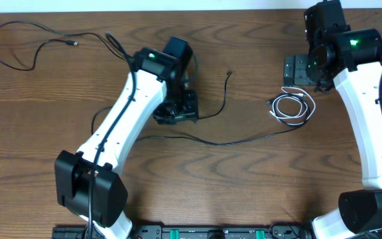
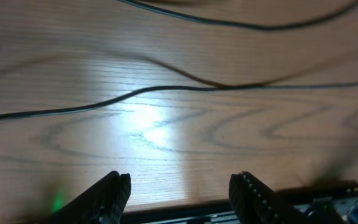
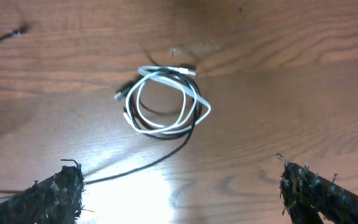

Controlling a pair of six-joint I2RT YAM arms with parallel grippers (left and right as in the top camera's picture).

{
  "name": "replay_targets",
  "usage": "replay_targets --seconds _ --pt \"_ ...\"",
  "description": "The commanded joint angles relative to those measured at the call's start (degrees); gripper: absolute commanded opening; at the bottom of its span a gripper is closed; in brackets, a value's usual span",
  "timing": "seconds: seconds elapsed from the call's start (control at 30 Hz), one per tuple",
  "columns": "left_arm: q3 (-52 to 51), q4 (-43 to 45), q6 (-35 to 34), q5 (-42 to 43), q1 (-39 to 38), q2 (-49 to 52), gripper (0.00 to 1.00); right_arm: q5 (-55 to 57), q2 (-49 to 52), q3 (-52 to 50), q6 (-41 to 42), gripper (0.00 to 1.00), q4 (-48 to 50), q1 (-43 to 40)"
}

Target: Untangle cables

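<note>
Gripper of right arm (image 3: pixel 180 168) above cables (image 3: pixel 163 102)

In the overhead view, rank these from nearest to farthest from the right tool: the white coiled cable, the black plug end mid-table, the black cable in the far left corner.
1. The white coiled cable, close by the right tool, on the right side.
2. The black plug end, mid-table, farther left.
3. The black cable, far left corner.
</note>
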Motion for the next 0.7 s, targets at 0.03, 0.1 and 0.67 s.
replay_targets --seconds 0.03,0.1,0.67 --pt "-0.2 0.2 1.9 0.6 -2.9 0.1 0.57 -2.8 2.0 0.1 0.0 0.99 -0.8 -1.6" --pt "-0.3 0.2 2.0 0.6 -4.0 0.1 0.57 -5.6 2.7 -0.2 0.0 0.99 -0.5 -3.2" --pt "-6.4 9.6 -9.8 -8.6 -8.6 0.1 0.56 -33.9 8.1 -8.9 -10.3 0.99 -4.0 -13.0"
